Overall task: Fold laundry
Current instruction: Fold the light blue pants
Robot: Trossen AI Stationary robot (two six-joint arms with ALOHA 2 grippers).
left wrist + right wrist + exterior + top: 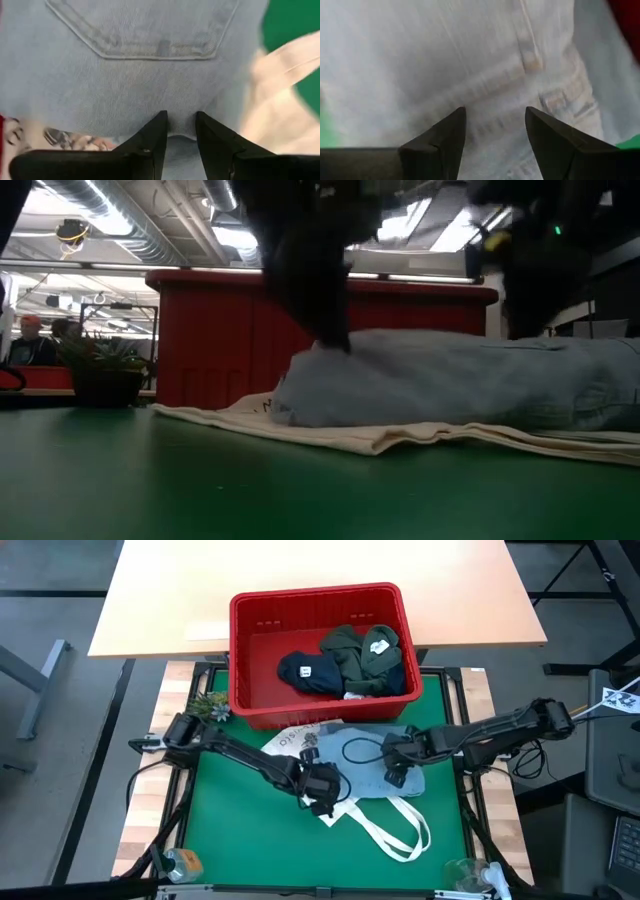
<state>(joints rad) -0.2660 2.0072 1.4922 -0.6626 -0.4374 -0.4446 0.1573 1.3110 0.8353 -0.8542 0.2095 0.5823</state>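
Observation:
A light blue denim garment (372,772) lies spread on a white tote bag (388,822) on the green mat; in the low view the denim (450,380) makes a low mound on the tote (400,438). My left gripper (322,788) points down at the denim's left end, just below a back pocket (150,30), with its fingers close together. My right gripper (395,772) stands open over the denim's right part, its fingers (447,135) on either side of a waistband seam (530,60). Navy (308,673) and olive (350,655) garments lie in the red basket (236,650). My left gripper (180,120) comes slanting down from the table's left with its fingertips (159,125) on the denim below the pocket, and a narrow ridge of cloth (180,131) sits between them. One layer or several, I cannot tell. The denim lies on the tote. Whether my right gripper touches the denim, I cannot tell.
The red basket stands at the mat's far edge. A small potted plant (208,705) sits at the far left corner. The tote's long handles (405,838) trail toward the near edge. Bare green mat (230,830) lies near left. A black cable (352,750) loops over the denim.

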